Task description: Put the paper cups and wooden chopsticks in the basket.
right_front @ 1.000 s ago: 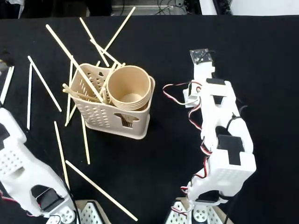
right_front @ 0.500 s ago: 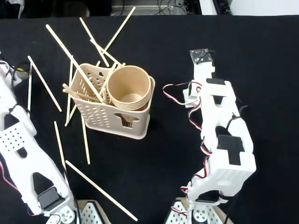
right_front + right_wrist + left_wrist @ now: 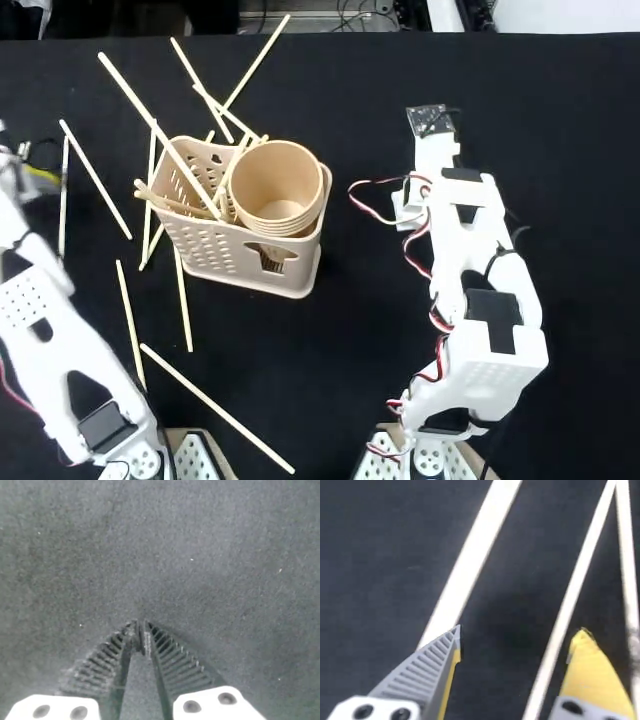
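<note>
Wide apart stand the jaws of my left claw (image 3: 519, 632), held low at the left edge of the black cloth-covered table (image 3: 560, 100). One pale wooden chopstick (image 3: 572, 592) lies on the cloth between its tips, close to the yellow one, and a second chopstick (image 3: 470, 565) runs under the grey tip. My right claw (image 3: 140, 627) is pinched together with its tips meeting, over bare cloth right of the middle and toward the far edge.

Left of the table's middle sits the beige perforated plastic basket (image 3: 235, 245). A nested stack of tan paper cups (image 3: 275, 185) stands upright in its right end. A bundle of chopsticks (image 3: 165, 150) leans in its left end, several poking out toward the far edge. Loose chopsticks (image 3: 215, 405) lie between the basket and the left and near edges.
</note>
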